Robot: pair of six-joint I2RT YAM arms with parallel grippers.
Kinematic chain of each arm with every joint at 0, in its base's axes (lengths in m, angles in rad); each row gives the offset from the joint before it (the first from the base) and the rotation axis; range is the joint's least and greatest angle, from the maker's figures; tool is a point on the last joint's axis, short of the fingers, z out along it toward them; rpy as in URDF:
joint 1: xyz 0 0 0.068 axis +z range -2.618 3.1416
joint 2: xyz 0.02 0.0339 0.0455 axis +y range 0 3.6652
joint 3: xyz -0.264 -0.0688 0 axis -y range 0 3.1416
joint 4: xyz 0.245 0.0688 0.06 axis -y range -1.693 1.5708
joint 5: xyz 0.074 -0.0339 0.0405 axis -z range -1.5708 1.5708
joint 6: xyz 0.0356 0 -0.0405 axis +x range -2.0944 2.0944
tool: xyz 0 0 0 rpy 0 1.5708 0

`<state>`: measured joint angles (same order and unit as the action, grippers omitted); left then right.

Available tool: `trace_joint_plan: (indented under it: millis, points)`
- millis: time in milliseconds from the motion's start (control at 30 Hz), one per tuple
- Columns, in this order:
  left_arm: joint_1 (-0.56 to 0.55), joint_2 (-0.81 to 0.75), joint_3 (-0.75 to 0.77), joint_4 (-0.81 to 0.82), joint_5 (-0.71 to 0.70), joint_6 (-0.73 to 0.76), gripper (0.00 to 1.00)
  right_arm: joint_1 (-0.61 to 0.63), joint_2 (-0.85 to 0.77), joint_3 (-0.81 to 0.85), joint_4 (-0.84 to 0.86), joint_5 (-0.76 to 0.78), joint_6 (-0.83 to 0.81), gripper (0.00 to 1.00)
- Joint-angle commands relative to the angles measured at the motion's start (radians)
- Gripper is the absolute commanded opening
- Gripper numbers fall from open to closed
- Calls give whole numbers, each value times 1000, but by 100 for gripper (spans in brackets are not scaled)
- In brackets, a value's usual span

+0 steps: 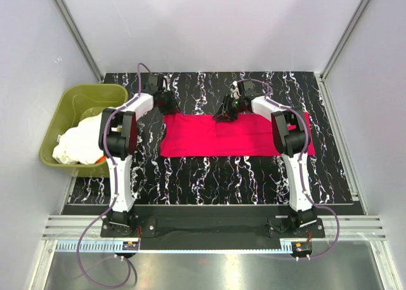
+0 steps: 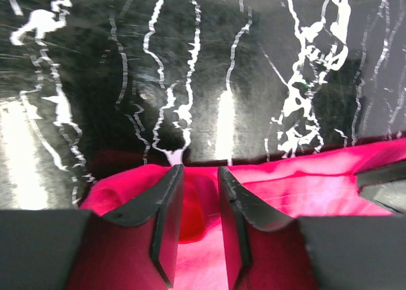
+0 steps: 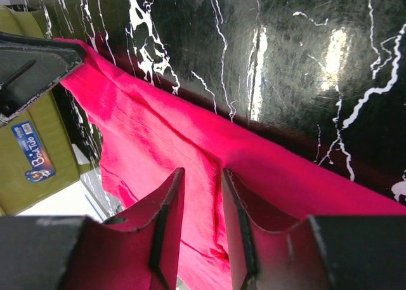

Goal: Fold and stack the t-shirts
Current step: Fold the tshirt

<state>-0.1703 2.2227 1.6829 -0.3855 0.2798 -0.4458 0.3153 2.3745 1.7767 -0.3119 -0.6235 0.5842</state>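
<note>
The red t-shirt (image 1: pixel 235 138) lies as a flat folded band across the middle of the black marbled table (image 1: pixel 222 182). My left gripper (image 1: pixel 167 104) is at its far left corner. In the left wrist view, its jaws (image 2: pixel 200 176) are nearly closed with a bulge of red cloth (image 2: pixel 304 182) between them. My right gripper (image 1: pixel 225 114) is at the middle of the shirt's far edge. Its jaws (image 3: pixel 203 179) are nearly closed over a crease in the red cloth (image 3: pixel 146 125). White t-shirts (image 1: pixel 79 144) lie bunched in the tub.
An olive-green plastic tub (image 1: pixel 60 115) stands off the table's left side and also shows in the right wrist view (image 3: pixel 32 144). Grey walls with metal rails enclose the back and sides. Bare table lies in front of the red shirt.
</note>
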Motion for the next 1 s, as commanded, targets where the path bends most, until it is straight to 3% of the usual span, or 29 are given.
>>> trace_joint_plan:
  millis: [0, 300, 600, 733, 967]
  points:
    - [2, -8, 23, 66, 77, -25, 31, 8, 15, 43, 27, -31, 19, 36]
    - [2, -17, 12, 96, 110, -57, 25, 8, 17, 56, 36, -35, 40, 15]
    - [2, -38, 6, 88, 81, -51, 5, 8, -46, 52, 17, 19, 25, 0]
    - [2, -54, 0, 92, 75, -57, 0, 10, -92, 40, 8, 36, 11, 0]
    - [3, -60, 3, 96, 59, -62, 0, 7, -130, 3, 13, 53, -11, 0]
